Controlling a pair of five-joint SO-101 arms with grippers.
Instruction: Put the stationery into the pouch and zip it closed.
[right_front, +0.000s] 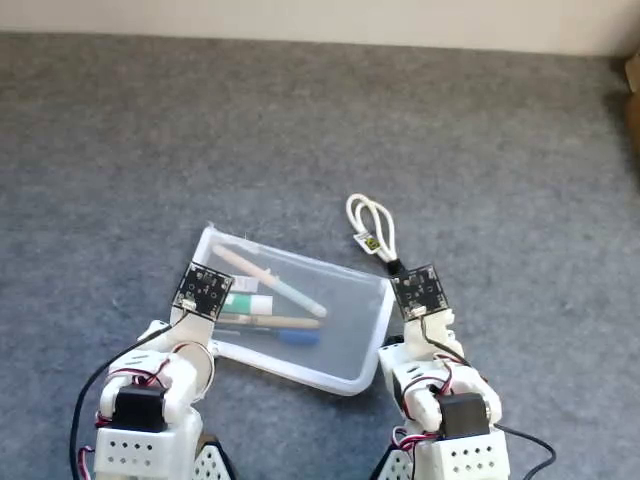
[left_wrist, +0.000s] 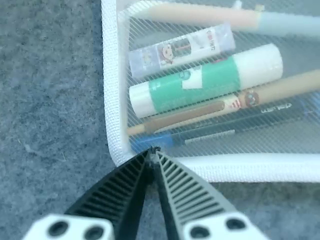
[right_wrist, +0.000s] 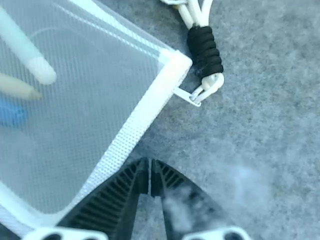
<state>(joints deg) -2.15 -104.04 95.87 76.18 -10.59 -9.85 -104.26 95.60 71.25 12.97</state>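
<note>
Stationery (right_front: 268, 298) inside white mesh pouch (right_front: 352, 330)

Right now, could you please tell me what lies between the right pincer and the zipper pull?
Bare carpet separates the right pincer from the zipper pull, as the right wrist view shows.

Pouch (right_front: 348, 338): one, clear mesh. Stationery inside it: five pieces. Three are pens, namely one peach-and-blue pen (left_wrist: 210, 17), one brown pen (left_wrist: 200, 112) and one blue pen (left_wrist: 210, 134). Also one glue stick (left_wrist: 205, 80), green and white, and one short labelled stick (left_wrist: 180, 50). Zipper pull (right_wrist: 192, 95): one. White cord loop (right_front: 372, 225): one. Grippers: two, the left gripper (left_wrist: 151, 152) and the right gripper (right_wrist: 149, 162).
</note>
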